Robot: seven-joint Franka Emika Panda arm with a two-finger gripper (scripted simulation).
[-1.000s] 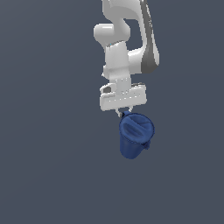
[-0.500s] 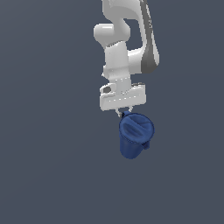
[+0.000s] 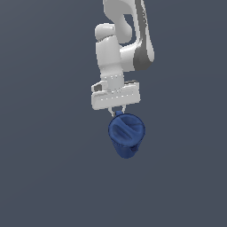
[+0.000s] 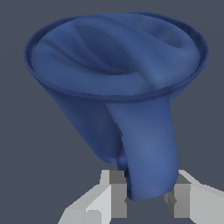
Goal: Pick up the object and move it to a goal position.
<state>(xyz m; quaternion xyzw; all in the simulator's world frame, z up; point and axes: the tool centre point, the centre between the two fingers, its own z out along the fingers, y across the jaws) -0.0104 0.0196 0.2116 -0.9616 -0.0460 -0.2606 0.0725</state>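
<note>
Gripper point(image 3: 119, 112) points down, jaws clamped on side handle point(image 4: 148, 153) of dark blue pitcher point(image 3: 127, 134). Pitcher hangs tilted below gripper, round rim point(image 4: 116, 92) facing exterior camera.

You have the pitcher point(image 3: 127, 135) hanging directly below the gripper point(image 3: 118, 111), its handle point(image 4: 148, 148) sitting between the two fingers point(image 4: 117, 192).

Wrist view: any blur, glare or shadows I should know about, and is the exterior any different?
Wrist view: sharp, soft shading on the pitcher, no glare; the close range makes its rim loom large, and the fingers are cut by the frame edge. Exterior view: flat, even light, no cast shadow on the grey backdrop, pitcher small below the gripper, edges slightly soft.
</note>
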